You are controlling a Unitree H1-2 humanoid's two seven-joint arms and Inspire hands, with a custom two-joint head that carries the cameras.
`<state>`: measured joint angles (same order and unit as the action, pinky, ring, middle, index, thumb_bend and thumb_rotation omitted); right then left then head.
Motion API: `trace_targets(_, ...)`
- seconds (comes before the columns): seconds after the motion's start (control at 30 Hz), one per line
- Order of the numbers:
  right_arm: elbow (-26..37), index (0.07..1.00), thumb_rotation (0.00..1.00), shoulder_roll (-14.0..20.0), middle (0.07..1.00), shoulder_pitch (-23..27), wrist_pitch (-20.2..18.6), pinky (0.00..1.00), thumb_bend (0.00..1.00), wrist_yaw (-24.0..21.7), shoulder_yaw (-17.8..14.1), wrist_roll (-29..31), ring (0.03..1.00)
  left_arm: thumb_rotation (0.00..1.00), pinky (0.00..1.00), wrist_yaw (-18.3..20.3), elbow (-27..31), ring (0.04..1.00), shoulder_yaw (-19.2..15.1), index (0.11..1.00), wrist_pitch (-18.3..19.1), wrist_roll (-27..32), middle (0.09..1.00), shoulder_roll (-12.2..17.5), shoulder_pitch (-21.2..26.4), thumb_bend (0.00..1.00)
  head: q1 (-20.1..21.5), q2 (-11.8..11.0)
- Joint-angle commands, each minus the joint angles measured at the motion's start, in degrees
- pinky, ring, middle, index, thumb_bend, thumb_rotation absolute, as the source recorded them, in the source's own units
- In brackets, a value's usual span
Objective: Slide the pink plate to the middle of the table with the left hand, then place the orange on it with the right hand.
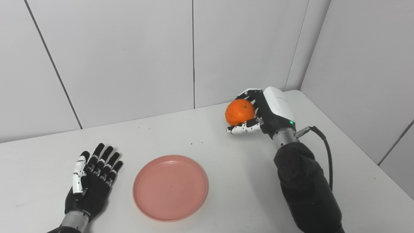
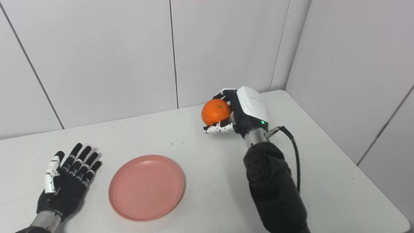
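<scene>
The right hand grips the orange, with the fingers curled over its far side and the thumb beneath it. The fruit sits at the hand's inner side, toward the middle of the worktop, near the back wall. Whether it is just lifted off the surface or resting on it cannot be told from these views.

The left hand lies flat on the worktop, fingers spread and holding nothing. The pink plate lies just beside it on its inner side, with a strip of bare surface between them, so they are not touching. From the right hand, the plate lies nearer the robot and toward the left arm, well apart.

Judging by how things lie, the plate slide looks finished: the plate sits roughly mid-worktop and the left hand is off it. The step in hand is the second one, carrying the orange.

The next move calls for bringing the right hand back toward the robot and across to the plate, holding the fruit clear of the rim. It should then be lowered onto the flat centre before the fingers open, since a round fruit let go high or off-centre may roll away.
</scene>
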<state>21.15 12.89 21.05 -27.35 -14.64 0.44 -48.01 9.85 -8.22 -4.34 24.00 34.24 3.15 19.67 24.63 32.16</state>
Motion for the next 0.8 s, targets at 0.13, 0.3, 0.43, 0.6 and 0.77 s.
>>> trace_targets(0.13, 0.58, 0.485, 0.13, -1.79, 0.483, 4.99, 1.41, 0.34, 0.52, 1.25, 4.72, -0.82, 0.417, 1.00, 0.98, -1.39, 1.00, 0.967, 1.16, 0.966, 0.47, -4.57, 0.973, -1.74, -2.15, 0.33, -3.85, 1.08)
trace_targets(0.3, -0.87, 0.485, 0.13, -3.58, 0.478, 5.76, 2.74, 0.32, 0.52, 1.64, 8.51, 0.51, 0.404, 1.00, 0.97, -2.78, 2.62, 0.953, 1.51, 0.953, 1.40, -6.73, 0.960, -3.72, -2.51, 0.34, -8.39, 2.01)
trace_targets(0.43, -1.47, 0.485, 0.13, -4.53, 0.465, 6.08, 2.41, 0.29, 0.52, 1.76, 10.15, 0.38, 0.381, 1.00, 0.95, -3.82, 3.45, 0.941, 1.68, 0.943, 2.26, -7.84, 0.949, -4.95, -2.62, 0.35, -10.36, 2.39)
trace_targets(0.6, -1.48, 0.485, 0.13, -5.55, 0.451, 5.71, 2.92, 0.29, 0.52, 1.46, 13.10, -0.38, 0.367, 1.00, 0.94, -5.76, 4.38, 0.934, 2.83, 0.934, 2.72, -9.69, 0.940, -6.83, -2.51, 0.35, -17.06, 3.53)
trace_targets(0.77, -2.07, 0.485, 0.13, -6.50, 0.499, 5.32, 2.63, 0.32, 0.52, 0.98, 15.18, -0.18, 0.409, 1.00, 0.94, -7.22, 4.69, 0.931, 3.66, 0.933, 2.64, -10.91, 0.941, -8.21, -2.12, 0.35, -21.63, 4.71)
